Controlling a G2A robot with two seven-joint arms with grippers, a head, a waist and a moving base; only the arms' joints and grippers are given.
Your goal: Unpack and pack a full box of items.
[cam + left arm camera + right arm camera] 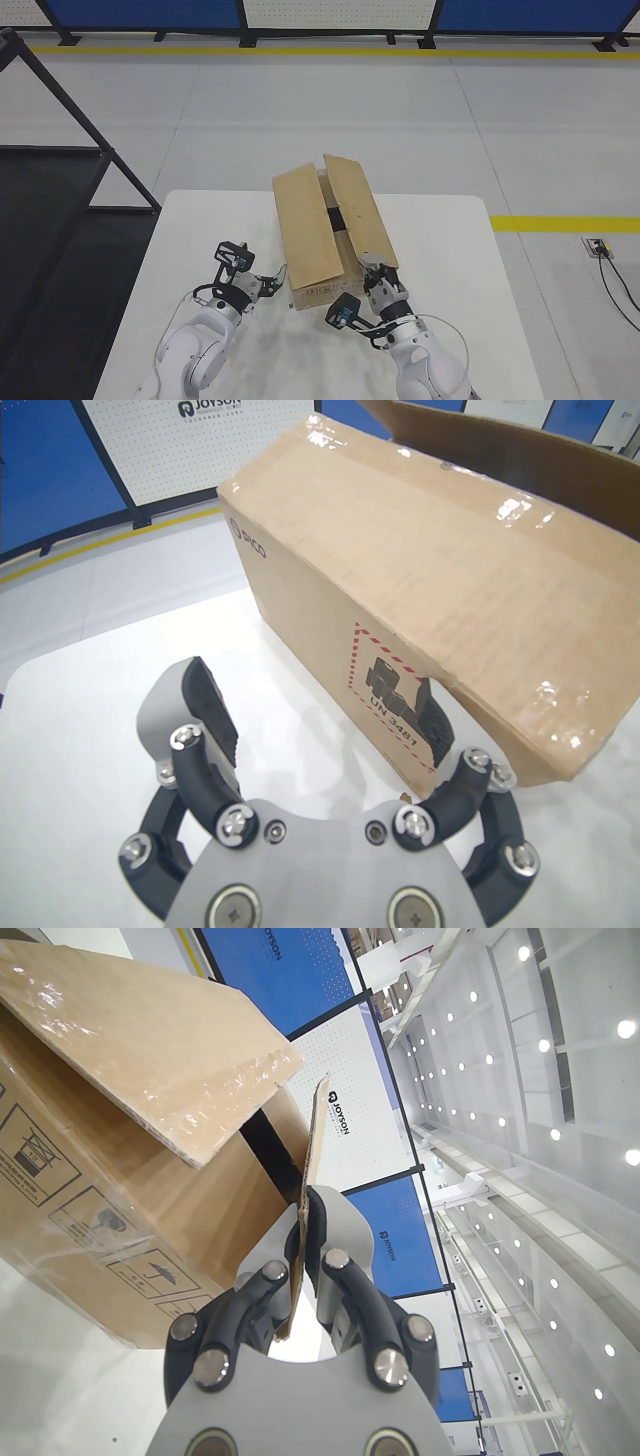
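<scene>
Evidently the unpacking is at its opening stage. The cardboard box (318,290) sits mid-tabletop (200,230), within reach of both arms, with its two long flaps raised and a dark gap between them. The right gripper (306,1208) has its fingers (316,1223) clamped on the near corner of the right flap (314,1138). It grips the board's edge so that, I judge, the flap can be swung outward and the opening widened. The left gripper (312,680) hangs low just beside the box's left side wall, its fingers (210,705) spread apart and holding nothing. It is probably placed there to brace the box or to take the left flap (305,225). What lies inside cannot be made out.
</scene>
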